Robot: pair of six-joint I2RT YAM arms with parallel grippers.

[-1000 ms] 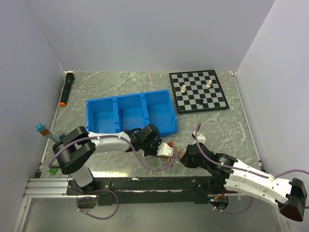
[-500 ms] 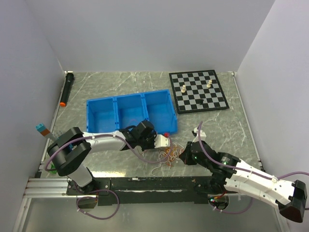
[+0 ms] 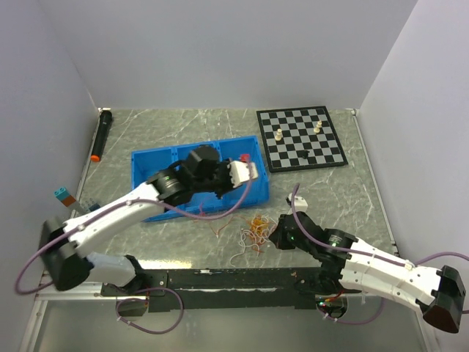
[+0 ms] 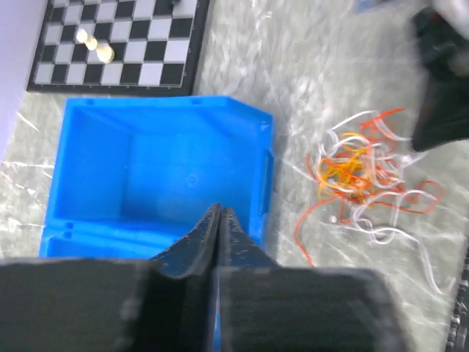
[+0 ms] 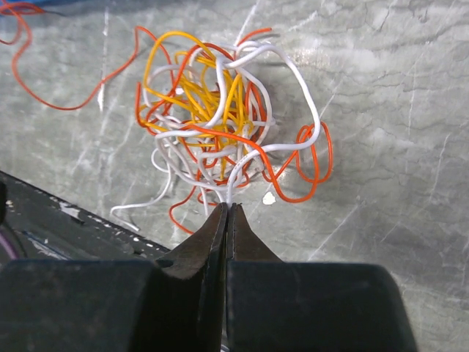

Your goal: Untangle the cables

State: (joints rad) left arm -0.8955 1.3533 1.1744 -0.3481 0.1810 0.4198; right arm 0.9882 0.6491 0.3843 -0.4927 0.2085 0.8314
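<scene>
W/ left end effector pressed together over bin, right end effector pinching cables beside it, lone pull prob. drags whole tangle, tightening knots.

The cables lie in one loose knot on the grey marble table, thin red, orange and white wires with the orange bunched at the heart. Red loops and white ends stray outward, and one red strand trails off alone towards the blue bin. On the near side a white strand runs in between the closed tips of the right gripper.
</scene>
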